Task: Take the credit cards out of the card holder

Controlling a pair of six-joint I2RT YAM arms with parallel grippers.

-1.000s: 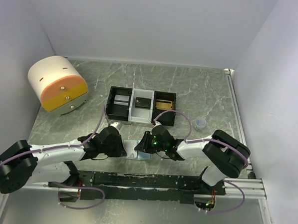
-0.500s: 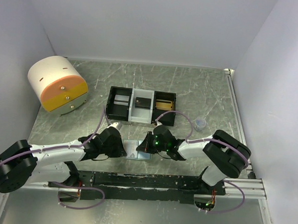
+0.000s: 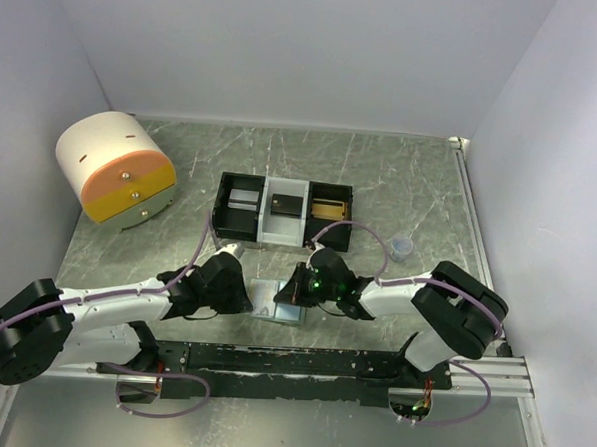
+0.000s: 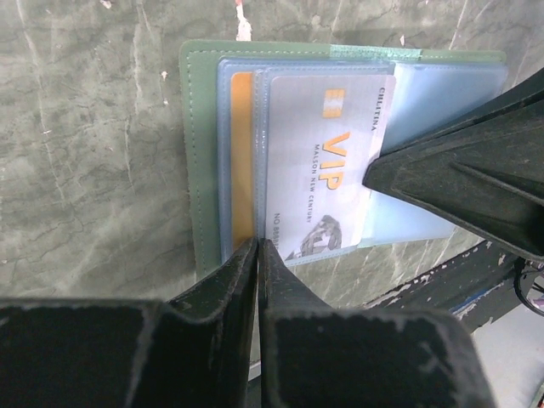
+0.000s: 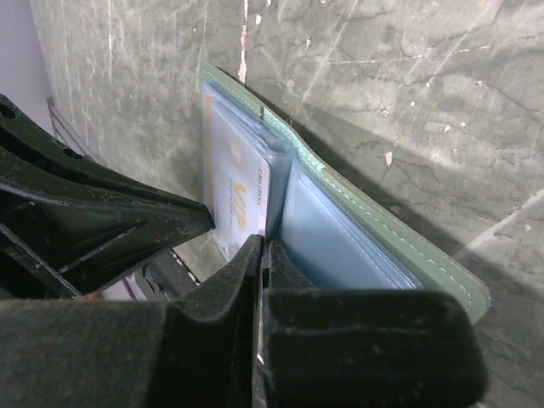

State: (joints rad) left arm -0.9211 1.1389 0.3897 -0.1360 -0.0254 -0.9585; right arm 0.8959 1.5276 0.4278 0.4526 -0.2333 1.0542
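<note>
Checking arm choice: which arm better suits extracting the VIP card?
Right, probably: the right end effector sits at the edge of the VIP card; the left end effector clamps the card holder.

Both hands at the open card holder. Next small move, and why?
Probably draw the right hand straight back to slide the card out: it looks shut on the free edge of the VIP card, while the left hand pinches the card holder at its edge, anchoring it.

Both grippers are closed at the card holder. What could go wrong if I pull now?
1. The right gripper is shut right at the VIP card's edge beside a clear sleeve; it may tug sleeve too, or slip off.
2. The left gripper meets only the card holder's edge, so the holder may drag along.
</note>
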